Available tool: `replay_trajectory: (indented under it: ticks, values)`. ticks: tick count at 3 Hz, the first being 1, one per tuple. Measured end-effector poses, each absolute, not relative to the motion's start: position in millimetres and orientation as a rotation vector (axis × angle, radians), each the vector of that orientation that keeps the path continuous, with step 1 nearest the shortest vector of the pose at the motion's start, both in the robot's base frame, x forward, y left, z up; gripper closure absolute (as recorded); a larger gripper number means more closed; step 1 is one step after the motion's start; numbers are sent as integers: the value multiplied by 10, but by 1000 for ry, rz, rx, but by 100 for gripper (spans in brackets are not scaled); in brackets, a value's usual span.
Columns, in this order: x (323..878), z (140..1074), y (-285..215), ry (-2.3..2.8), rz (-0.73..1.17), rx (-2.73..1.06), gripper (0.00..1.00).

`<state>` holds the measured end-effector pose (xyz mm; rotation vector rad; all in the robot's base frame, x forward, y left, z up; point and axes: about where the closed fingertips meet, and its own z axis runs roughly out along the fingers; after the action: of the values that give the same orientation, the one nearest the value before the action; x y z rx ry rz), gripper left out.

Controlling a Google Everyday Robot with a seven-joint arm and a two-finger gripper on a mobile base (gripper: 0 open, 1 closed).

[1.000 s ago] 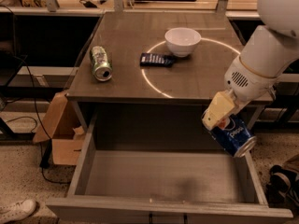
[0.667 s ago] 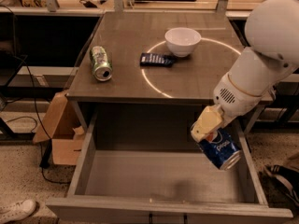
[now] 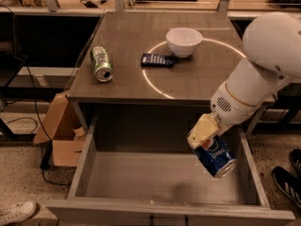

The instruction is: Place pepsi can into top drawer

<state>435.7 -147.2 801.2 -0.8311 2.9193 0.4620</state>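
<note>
The dark-blue pepsi can point(image 3: 215, 156) with white lettering hangs tilted over the right part of the open top drawer point(image 3: 141, 175), its silver end facing down and to the right. My gripper point(image 3: 205, 134) is shut on the can's upper end; its cream-coloured fingers point(image 3: 201, 132) cover the top of the can. The white arm reaches in from the upper right. The drawer is grey, wide and shallow, pulled out below the table, and nothing lies on its bottom.
On the tabletop point(image 3: 136, 81) a green-and-silver can point(image 3: 101, 63) lies on its side at the left, a dark flat packet point(image 3: 158, 60) sits mid-table, and a white bowl point(image 3: 184, 42) stands behind it. A cardboard box point(image 3: 61, 135) stands on the floor at left. Shoes point(image 3: 287, 178) show at right.
The gripper with the pepsi can has moved left and down, from the drawer's right edge to over the drawer's right interior.
</note>
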Motion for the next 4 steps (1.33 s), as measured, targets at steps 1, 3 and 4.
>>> replay_trajectory:
  ticks: [1,3,4]
  values:
    - [4350,7782,-1384,2943,434,-705,100]
    - [4664,7307,-1295,2889,368,-437,100]
    - [4752,7064,-1234,2887,391,-379,100]
